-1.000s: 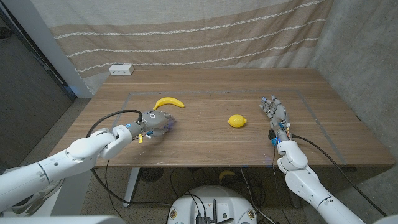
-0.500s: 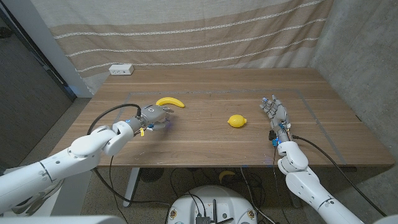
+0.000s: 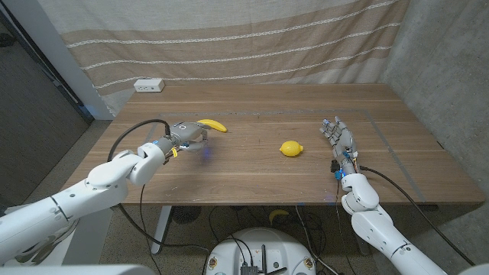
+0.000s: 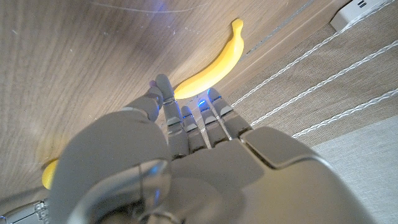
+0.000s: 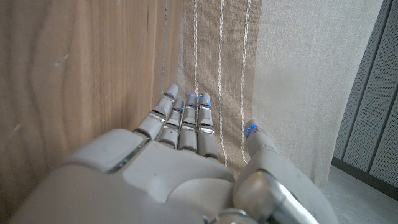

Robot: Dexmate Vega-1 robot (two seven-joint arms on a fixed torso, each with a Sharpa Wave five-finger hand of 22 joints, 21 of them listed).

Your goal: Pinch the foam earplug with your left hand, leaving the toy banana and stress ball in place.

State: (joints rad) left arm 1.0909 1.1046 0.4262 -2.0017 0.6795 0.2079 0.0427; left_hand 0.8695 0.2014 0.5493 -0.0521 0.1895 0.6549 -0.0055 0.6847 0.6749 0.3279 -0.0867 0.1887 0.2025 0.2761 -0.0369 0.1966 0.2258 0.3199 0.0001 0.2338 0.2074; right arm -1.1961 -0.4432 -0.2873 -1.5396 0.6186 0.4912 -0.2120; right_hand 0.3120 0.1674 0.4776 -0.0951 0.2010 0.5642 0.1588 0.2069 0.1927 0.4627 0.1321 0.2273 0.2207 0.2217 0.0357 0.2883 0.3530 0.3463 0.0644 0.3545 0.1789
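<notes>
The left hand (image 3: 187, 136) hangs over the left half of the desk (image 3: 252, 179), its fingers reaching toward the toy banana (image 3: 212, 124). In the left wrist view the fingertips (image 4: 163, 84) lie right at the near side of the toy banana (image 4: 211, 65), though I cannot tell if they touch it. The fingers are drawn close together and slightly bent. The hand's own back (image 4: 180, 155) hides what lies beneath them, so I cannot tell if anything is pinched. The foam earplug itself cannot be made out, so its place relative to the hand stays unclear. The stress ball (image 3: 290, 148), yellow and lemon-shaped, sits near the middle of the desk, well apart from the left hand, with bare wood between them. The right hand (image 3: 337, 136) is at the right side of the desk. It is released and grasps nothing, with its fingers straight and a little spread, as the right wrist view (image 5: 174, 168) also shows. Beyond the toy banana the wood runs on to the far edge, where a white power strip (image 3: 149, 85) lies at the left corner against a striped curtain (image 3: 229, 38). The near edge lies close below both forearms.
</notes>
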